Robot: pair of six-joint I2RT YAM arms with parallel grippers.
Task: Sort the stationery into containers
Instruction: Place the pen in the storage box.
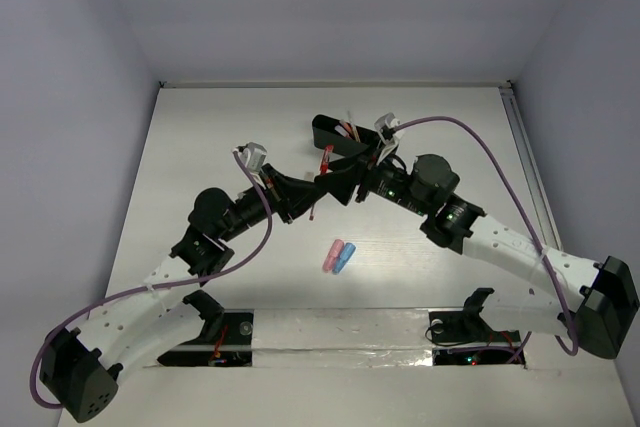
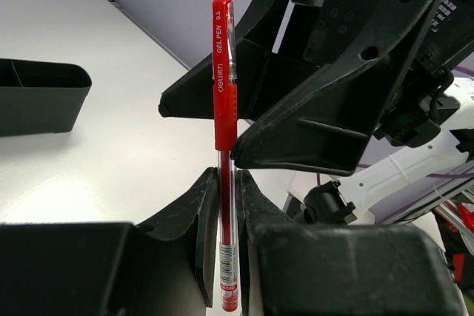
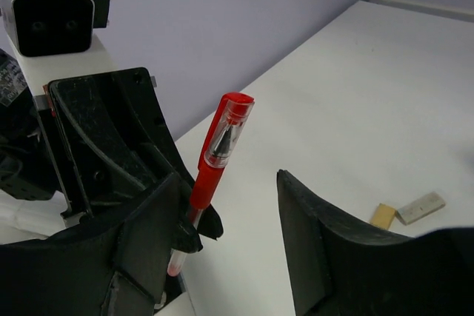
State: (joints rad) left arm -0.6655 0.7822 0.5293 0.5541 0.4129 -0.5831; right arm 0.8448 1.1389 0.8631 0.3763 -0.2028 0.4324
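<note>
My left gripper (image 1: 306,192) is shut on a red gel pen (image 1: 322,172) and holds it above the table; in the left wrist view the pen (image 2: 225,101) stands upright between the jaws (image 2: 226,179). My right gripper (image 1: 342,183) is open right next to it, its fingers either side of the pen. In the right wrist view the capped pen (image 3: 219,146) lies against the left finger (image 3: 152,220), far from the other finger. The black container (image 1: 328,130) stands just behind, with a few pens or sticks in it. A pink capsule (image 1: 331,256) and a blue capsule (image 1: 345,258) lie side by side nearer the front.
The black container also shows at the left of the left wrist view (image 2: 41,94). A tan eraser (image 3: 383,214) and a white eraser (image 3: 420,207) lie on the table beside the right gripper. Purple cables loop over both arms. A rail (image 1: 527,167) runs along the table's right edge.
</note>
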